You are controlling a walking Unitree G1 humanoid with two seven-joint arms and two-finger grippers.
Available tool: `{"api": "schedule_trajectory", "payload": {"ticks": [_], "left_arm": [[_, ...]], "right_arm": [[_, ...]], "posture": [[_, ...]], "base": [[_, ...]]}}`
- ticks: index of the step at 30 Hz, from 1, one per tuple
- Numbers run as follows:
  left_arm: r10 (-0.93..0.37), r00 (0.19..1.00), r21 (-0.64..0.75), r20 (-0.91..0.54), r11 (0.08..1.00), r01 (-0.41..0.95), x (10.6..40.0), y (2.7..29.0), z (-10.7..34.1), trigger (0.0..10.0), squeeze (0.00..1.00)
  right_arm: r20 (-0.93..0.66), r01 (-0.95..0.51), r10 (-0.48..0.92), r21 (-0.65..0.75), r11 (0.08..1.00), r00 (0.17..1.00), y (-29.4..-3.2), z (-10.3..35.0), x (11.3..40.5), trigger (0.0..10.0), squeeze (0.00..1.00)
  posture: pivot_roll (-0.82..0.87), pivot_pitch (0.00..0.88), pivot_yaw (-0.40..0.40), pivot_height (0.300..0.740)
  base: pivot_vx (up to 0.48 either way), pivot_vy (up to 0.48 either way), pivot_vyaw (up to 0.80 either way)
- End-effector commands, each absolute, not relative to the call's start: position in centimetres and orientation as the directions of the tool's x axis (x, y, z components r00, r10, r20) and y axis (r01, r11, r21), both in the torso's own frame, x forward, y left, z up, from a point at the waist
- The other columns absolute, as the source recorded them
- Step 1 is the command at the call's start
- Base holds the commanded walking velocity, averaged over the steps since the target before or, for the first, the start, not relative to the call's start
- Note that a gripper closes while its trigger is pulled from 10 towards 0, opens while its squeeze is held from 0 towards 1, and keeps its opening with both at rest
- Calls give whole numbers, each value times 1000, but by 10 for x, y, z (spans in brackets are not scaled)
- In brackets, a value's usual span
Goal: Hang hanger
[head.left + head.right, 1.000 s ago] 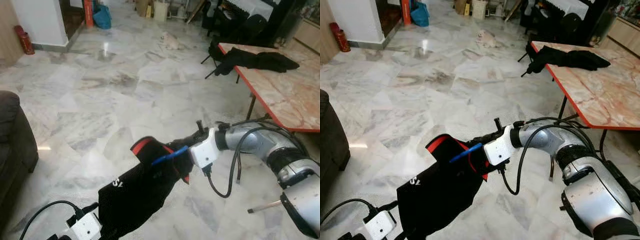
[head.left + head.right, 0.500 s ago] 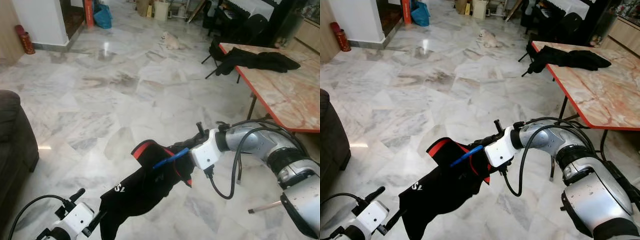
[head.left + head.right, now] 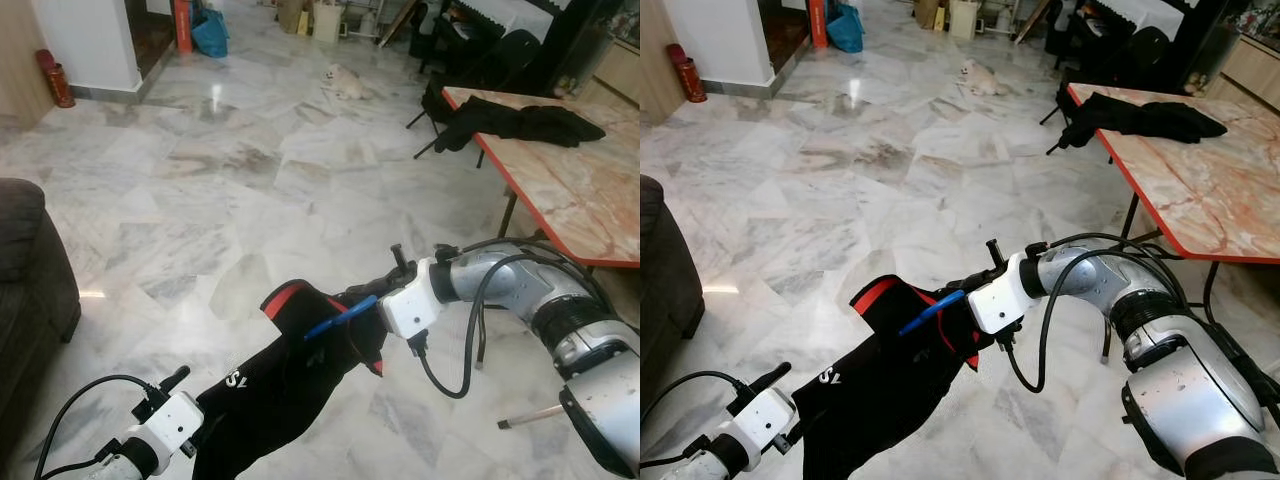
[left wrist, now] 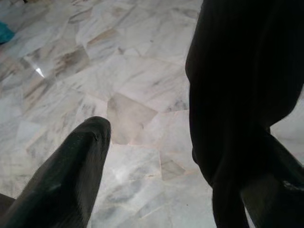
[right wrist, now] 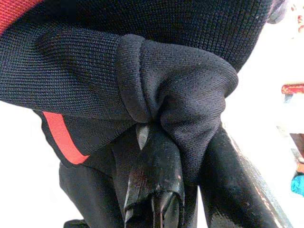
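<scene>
Nearest the camera, the left end effector (image 3: 775, 379) sits low beside the hanging hem of the black garment (image 3: 290, 385); in its wrist view one finger (image 4: 71, 175) stands apart from the cloth with bare floor between, and the other finger is hidden by the fabric, so the fingers look spread and I cannot tell whether any cloth is caught. Just beyond, the right end effector (image 3: 372, 300) is clamped on a bunched fold of the garment, the knit pinched tight between its fingers (image 5: 159, 190), and the blue hanger (image 3: 340, 317) pokes out of the red-trimmed collar right beside that grip. So the hanger is carried mid-air, inside the garment, above the marble floor (image 3: 250, 170), well apart from any rail, and nothing to hang it on is visible from here. To do this step well, the right grip should stay firm near the collar so the hanger does not slide out of the cloth, and the left arm should keep the hem off the floor while walking. Further off, a table (image 3: 1200, 195) with a red edge carries another dark garment (image 3: 1140, 115), and a small pale dog (image 3: 343, 80) lies on the floor beyond; both deserve a wide berth.
</scene>
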State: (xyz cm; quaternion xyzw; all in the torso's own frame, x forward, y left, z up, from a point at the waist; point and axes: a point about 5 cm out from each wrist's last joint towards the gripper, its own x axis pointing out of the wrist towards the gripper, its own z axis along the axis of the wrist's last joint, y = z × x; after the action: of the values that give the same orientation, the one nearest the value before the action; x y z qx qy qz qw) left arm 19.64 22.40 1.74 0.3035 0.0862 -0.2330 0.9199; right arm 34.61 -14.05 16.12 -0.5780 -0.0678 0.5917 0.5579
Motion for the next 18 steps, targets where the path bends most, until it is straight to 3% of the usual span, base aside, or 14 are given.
{"api": "schedule_trajectory", "payload": {"ticks": [1,18], "left_arm": [[-398,867,507,-300,703,499,195,219,15,0,0],[-439,833,461,-338,694,553,186,212,6,0,0]], "right_arm": [[-564,-573,762,-754,-319,318,-144,169,348,10000,0],[-565,-578,755,-755,-310,333,-140,166,349,10000,0]], "posture": [[-14,13,-149,740],[-3,1,-148,740]], "base": [[0,0,0],[0,0,0]]}}
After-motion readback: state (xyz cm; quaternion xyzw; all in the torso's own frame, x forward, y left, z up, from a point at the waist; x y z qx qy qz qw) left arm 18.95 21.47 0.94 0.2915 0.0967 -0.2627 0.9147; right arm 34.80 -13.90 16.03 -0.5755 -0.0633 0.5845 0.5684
